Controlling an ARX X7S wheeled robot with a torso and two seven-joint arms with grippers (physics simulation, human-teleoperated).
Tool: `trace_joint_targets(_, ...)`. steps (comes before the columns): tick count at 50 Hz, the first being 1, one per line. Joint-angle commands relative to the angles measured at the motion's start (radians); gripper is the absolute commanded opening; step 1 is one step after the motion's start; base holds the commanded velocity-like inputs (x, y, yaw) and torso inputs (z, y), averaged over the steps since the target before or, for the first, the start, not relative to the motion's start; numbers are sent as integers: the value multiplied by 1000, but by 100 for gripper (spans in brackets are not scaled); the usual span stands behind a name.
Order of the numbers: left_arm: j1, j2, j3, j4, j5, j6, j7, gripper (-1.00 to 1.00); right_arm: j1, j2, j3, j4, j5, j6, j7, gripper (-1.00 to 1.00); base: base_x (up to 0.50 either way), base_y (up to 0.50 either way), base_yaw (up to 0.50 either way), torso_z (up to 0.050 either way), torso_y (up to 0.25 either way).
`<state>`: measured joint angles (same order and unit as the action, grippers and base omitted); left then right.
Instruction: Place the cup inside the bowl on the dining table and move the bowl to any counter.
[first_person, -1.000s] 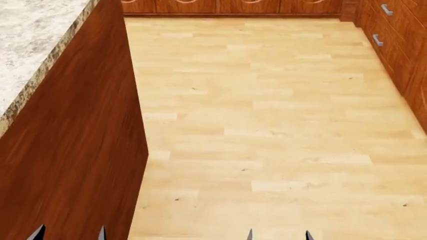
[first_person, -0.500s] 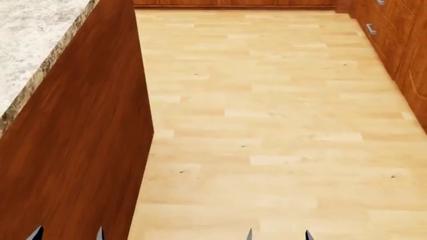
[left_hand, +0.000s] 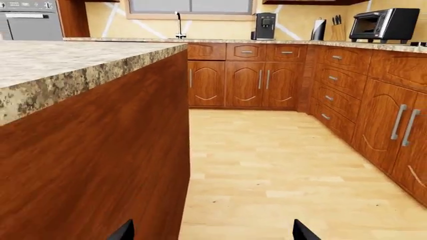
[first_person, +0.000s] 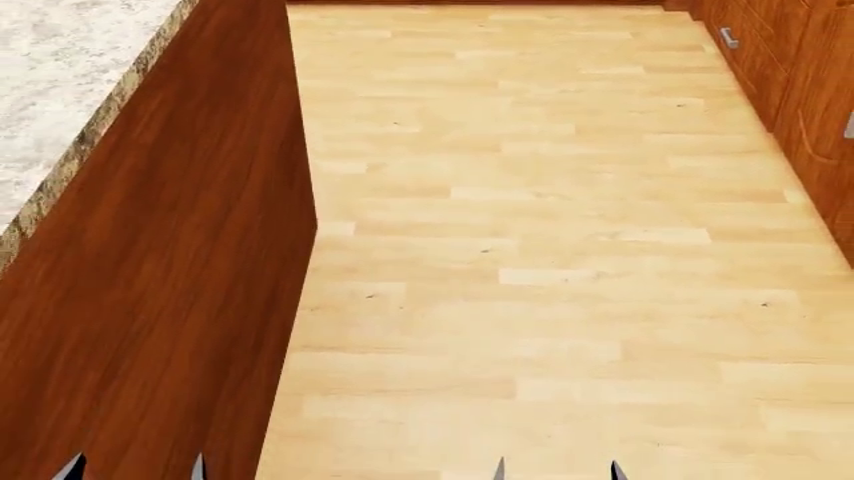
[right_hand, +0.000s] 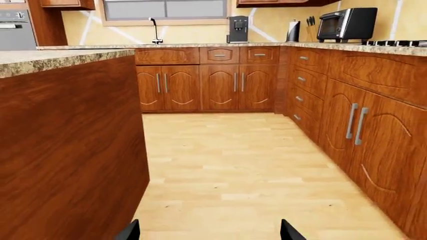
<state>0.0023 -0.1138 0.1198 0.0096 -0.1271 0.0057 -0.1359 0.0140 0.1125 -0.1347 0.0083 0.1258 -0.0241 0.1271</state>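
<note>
Left gripper (first_person: 134, 467), right gripper (first_person: 557, 468) low, level, spread, empty.

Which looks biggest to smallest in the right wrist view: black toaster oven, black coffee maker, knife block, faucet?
1. Black toaster oven, clearly largest.
2. Black coffee maker.
3. Thin grey faucet and dark knife block: too close and too small to rank. All sit far off on the brown granite counter.
</note>
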Motion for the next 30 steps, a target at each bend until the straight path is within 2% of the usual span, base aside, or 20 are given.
trace_joint_targets(1,-3,-8,13,-1,-8,0,-13,100,2,9,-12,2,8,-2,13,100,-500,0,0,0,0)
trace_joint_targets(30,-4,-29,35,1,-28,3,-37,100,6,29,-35,2,31,-4,35,100,-500,0,0,0,0)
